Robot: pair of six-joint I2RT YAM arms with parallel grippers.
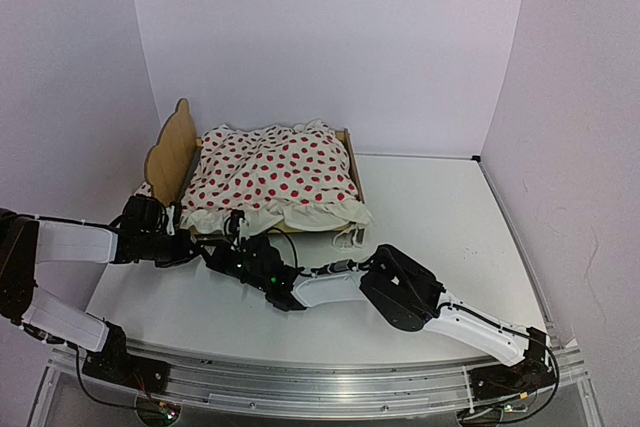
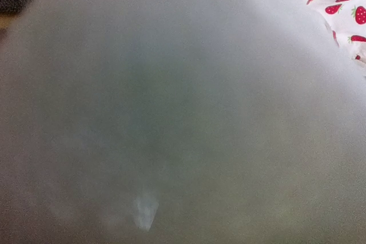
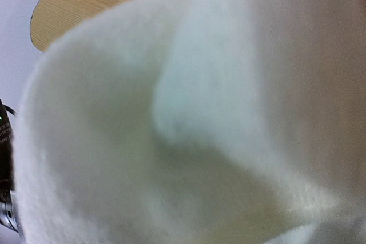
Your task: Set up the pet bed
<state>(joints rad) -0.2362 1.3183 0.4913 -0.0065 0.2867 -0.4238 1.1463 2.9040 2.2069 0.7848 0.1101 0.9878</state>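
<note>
One pet bed [image 1: 172,150] is seen left of centre in the top view, on the tabletop [image 1: 440,217], with one red-dotted blanket [image 1: 275,172] draped over it. Two pairs of fingers are counted: left fingers [image 1: 192,243] and right fingers [image 1: 237,230], both clenched at the blanket's near ruffle. Both wrist views are smothered by white fabric, so no grip can be confirmed.

Soft even light, blurry wrist views.

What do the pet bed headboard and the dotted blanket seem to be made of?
Pet bed headboard: light wood, probably plywood, matt; grain lines show in the right wrist view. Blanket: soft white fabric, red-dotted, ruffled edge; perhaps cotton.
</note>
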